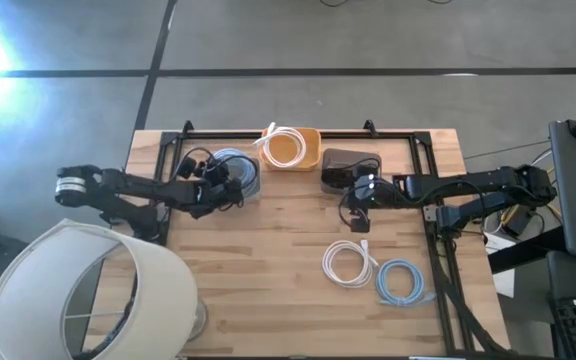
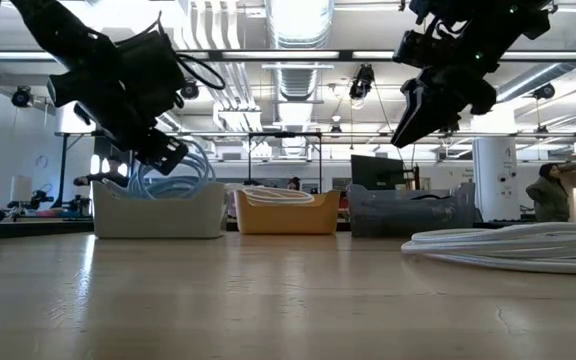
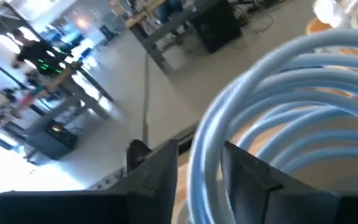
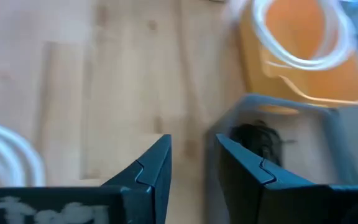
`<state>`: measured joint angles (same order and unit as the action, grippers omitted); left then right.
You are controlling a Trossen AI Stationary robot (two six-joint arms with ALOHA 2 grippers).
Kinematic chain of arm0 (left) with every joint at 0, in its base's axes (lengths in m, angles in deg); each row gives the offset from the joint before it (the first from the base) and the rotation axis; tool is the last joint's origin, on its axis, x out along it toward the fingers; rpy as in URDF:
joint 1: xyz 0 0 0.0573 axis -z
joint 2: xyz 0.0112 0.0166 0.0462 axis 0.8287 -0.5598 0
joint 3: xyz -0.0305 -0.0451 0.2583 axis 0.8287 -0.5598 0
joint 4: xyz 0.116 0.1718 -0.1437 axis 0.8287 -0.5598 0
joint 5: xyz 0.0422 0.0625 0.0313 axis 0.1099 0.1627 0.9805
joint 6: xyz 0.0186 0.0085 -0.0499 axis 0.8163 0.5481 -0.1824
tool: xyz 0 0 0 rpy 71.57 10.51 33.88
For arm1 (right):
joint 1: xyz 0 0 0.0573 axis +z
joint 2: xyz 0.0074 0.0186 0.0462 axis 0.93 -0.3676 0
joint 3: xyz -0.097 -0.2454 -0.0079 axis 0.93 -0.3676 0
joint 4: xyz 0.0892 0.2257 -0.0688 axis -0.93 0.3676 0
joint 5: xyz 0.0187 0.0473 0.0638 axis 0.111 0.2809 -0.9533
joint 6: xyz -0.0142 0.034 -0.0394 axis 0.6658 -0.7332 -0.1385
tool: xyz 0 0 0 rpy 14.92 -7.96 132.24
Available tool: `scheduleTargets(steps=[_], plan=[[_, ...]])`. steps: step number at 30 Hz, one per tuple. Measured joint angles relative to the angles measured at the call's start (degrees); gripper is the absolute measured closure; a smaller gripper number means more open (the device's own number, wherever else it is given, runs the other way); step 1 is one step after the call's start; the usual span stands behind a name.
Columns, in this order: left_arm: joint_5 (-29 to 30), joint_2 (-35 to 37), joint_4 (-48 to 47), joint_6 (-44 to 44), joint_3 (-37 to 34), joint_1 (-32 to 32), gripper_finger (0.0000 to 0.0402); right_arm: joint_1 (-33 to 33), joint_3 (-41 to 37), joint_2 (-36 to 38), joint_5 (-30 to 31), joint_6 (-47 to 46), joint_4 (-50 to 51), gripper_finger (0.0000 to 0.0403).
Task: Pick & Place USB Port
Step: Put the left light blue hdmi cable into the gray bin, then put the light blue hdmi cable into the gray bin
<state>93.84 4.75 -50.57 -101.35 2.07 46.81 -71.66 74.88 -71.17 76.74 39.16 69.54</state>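
Now we are holding the blue cable coil (image 3: 272, 118) pinched in our left gripper (image 3: 201, 171) over the white bin (image 2: 158, 208), for dropping; our right gripper (image 4: 191, 163) is hovering slightly parted, empty.

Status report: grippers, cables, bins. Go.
Left gripper shut on blue cable coil, over white bin. Right gripper open, empty, near grey bin. White and blue coils on table.

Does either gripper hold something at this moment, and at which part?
The left gripper holds the light blue cable coil by one side of its loops, above the white bin. The right gripper holds nothing.
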Motion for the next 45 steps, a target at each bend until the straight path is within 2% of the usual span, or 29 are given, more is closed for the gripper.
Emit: scheduleTargets(steps=[7, 14, 20, 26, 32, 39, 42, 45], plan=[[-14.2, 0.0, 0.2, -0.4, 0.4, 0.0, 0.0237, 2.6, -0.1, 0.0, -5.7, -4.5, 1.7, 0.0267], [-11.3, 0.3, 0.6, -0.6, 0.4, 0.0, 0.0232, 8.4, -0.1, 0.0, -8.6, -13.6, 10.1, 0.0259], [-17.6, 0.4, 1.9, -0.3, 0.4, 0.1, 0.0232, 15.3, -0.7, 0.0, -8.9, -23.5, 18.5, 0.0258], [-15.7, 0.9, 2.7, -0.3, 0.4, 0.2, 0.0232, 20.7, -3.3, 0.0, -13.7, -30.7, 19.3, 0.0257], [-15.8, 3.4, 2.8, 0.3, 2.3, 1.4, 0.0232, 22.5, -5.4, 0.0, -15.8, -35.0, 22.7, 0.0252], [-15.7, 5.7, 2.8, 2.9, 5.1, 3.0, 0.0232, 23.6, -5.5, 0.1, -26.7, -41.3, 26.8, 0.0252], [-15.8, 6.0, 2.8, 2.8, 5.1, 3.1, 0.0232, 25.7, -6.4, 0.1, -27.0, -41.4, 26.8, 0.0255], [-17.1, 5.9, 2.7, 1.9, 4.9, 3.1, 0.0232, 27.7, -8.0, 0.1, -24.7, -41.5, 26.8, 0.0253]])
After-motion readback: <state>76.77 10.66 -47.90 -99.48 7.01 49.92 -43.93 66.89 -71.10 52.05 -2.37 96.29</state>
